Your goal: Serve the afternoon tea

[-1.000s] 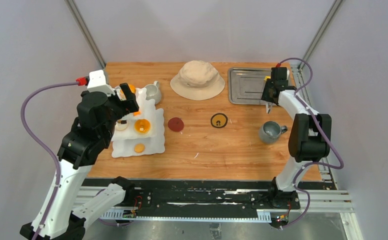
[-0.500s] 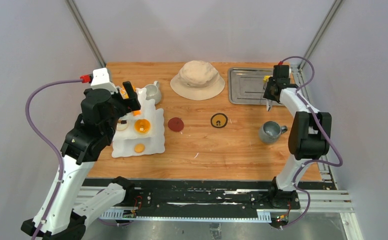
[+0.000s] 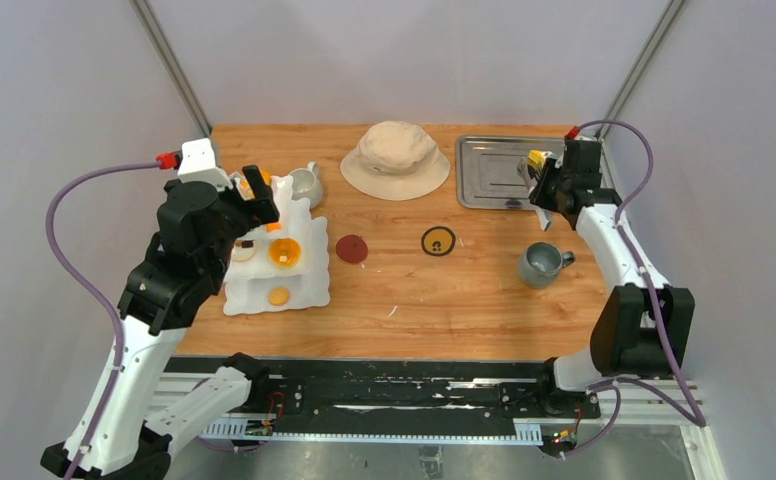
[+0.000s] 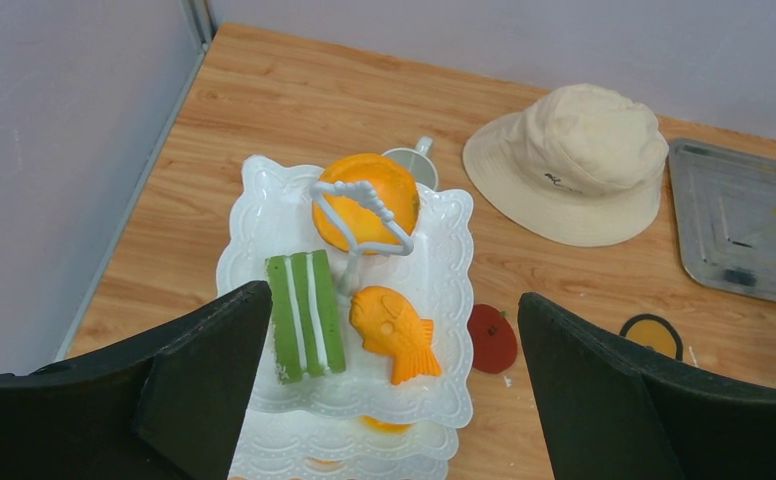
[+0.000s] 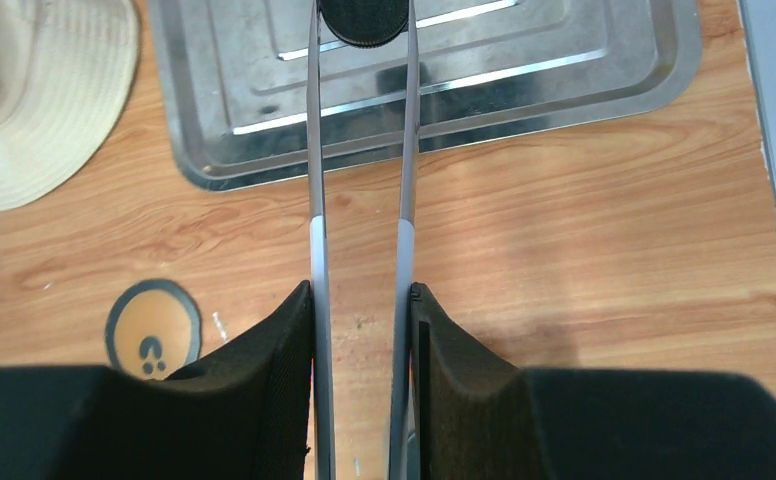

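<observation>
The white three-tier stand [image 3: 309, 262] stands at the left. In the left wrist view its top tier [image 4: 444, 240] holds a round orange pastry [image 4: 364, 200], a green striped cake [image 4: 306, 315] and an orange fish pastry [image 4: 396, 333]. Lower tiers hold more orange pastries [image 3: 285, 252]. My left gripper [image 4: 394, 400] is open and empty above the stand. The white mug [image 3: 307, 184] is behind the stand and the grey mug [image 3: 541, 263] at the right. My right gripper [image 5: 361, 295] is shut on the metal tongs [image 5: 317, 240], whose dark round tip is over the tray.
A steel tray [image 3: 494, 172] lies at the back right, with my right gripper [image 3: 550, 188] at its right edge. A beige bucket hat [image 3: 396, 158] lies at the back middle. A red coaster [image 3: 352, 248] and a yellow-and-black coaster [image 3: 438, 241] lie mid-table.
The right arm has swung outward to the right, and its gripper has shifted slightly right along the tray's edge. The left arm has barely moved.
</observation>
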`<state>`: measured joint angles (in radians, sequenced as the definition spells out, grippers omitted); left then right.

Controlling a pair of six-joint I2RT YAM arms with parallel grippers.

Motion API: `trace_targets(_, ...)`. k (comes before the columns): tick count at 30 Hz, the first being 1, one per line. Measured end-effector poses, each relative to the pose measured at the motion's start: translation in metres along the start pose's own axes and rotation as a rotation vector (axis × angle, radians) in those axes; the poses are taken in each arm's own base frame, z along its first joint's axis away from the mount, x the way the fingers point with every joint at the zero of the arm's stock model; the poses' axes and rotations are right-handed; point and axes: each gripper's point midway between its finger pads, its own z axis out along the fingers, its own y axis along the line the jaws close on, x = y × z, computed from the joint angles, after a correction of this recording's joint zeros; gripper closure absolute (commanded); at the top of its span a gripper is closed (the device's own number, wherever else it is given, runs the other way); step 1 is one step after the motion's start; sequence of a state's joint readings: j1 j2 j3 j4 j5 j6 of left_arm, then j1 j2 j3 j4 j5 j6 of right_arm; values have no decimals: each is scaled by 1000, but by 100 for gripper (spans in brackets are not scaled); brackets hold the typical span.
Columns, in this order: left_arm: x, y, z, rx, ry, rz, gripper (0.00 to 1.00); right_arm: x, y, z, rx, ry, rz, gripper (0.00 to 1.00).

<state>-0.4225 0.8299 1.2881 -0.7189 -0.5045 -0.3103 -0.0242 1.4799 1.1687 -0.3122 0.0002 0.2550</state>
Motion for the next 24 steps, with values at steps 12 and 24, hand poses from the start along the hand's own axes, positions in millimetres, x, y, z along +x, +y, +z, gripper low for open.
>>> trace_targets(12, -6, 3, -11, 15, -30, -26, 2, 30, 139, -72, -426, -32, -206, 88)
trace_targets(24, -6, 8, -19, 15, -34, -36, 2, 173, 289, -109, -795, 219, -555, 87)
